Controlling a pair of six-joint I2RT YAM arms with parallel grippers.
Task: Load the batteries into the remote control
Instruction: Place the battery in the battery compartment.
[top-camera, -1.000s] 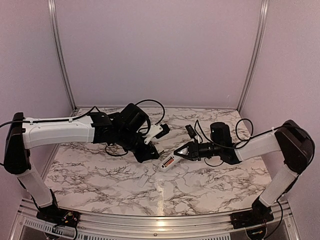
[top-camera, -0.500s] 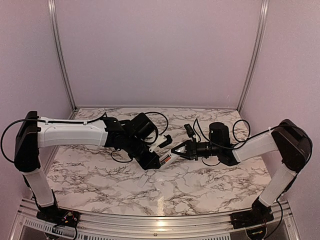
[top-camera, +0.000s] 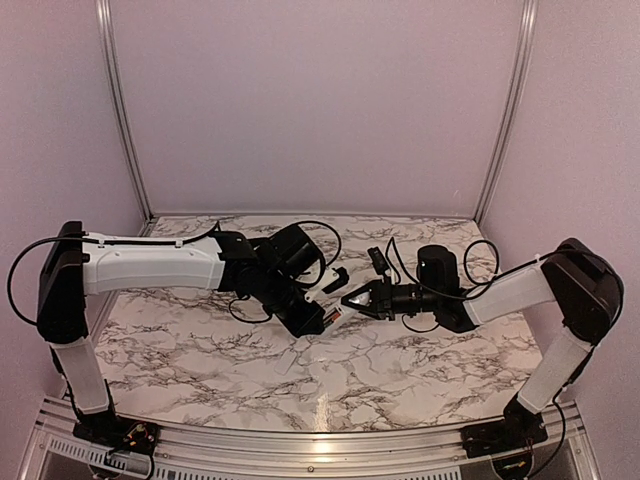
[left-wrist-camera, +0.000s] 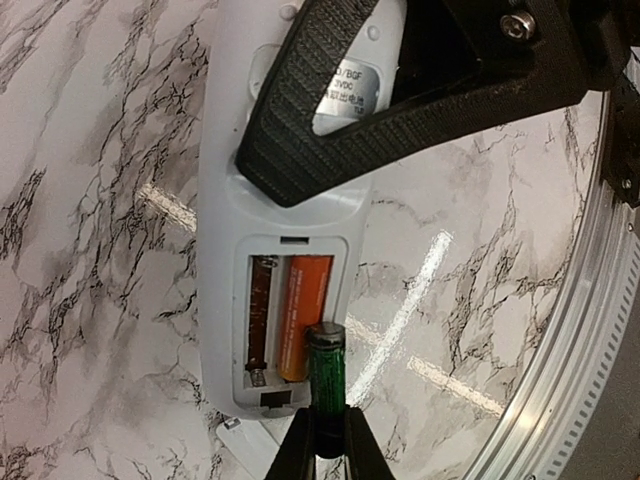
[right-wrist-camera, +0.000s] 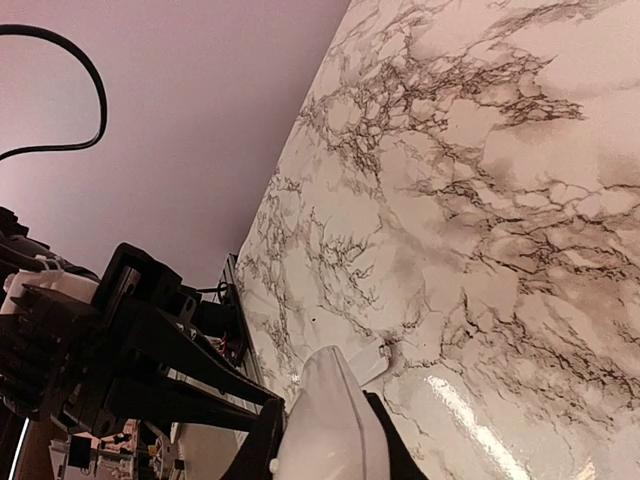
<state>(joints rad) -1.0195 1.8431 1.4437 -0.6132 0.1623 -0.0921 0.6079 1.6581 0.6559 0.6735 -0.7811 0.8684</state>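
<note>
My left pincer (left-wrist-camera: 322, 445): clenched on a slim green cylindrical battery (left-wrist-camera: 325, 365), tip at the open bay.
My right pincer (top-camera: 350, 300): clenched on the slim white plastic remote control (left-wrist-camera: 225, 200), mid-table.
Bay: one orange battery (left-wrist-camera: 303, 315) seated.
Writing: silver sticker (left-wrist-camera: 350, 90), only "BGF" and "VDC" legible.
Room: marble tabletop (left-wrist-camera: 90, 150) beneath; metal edge rail (left-wrist-camera: 570, 350) nearby.

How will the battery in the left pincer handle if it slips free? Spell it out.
The battery is a smooth slim cylinder, so it would probably roll on the marble table. Pinched near one end by the left pincer, it may pivot when pressed against the remote control. It looks rigid.
</note>
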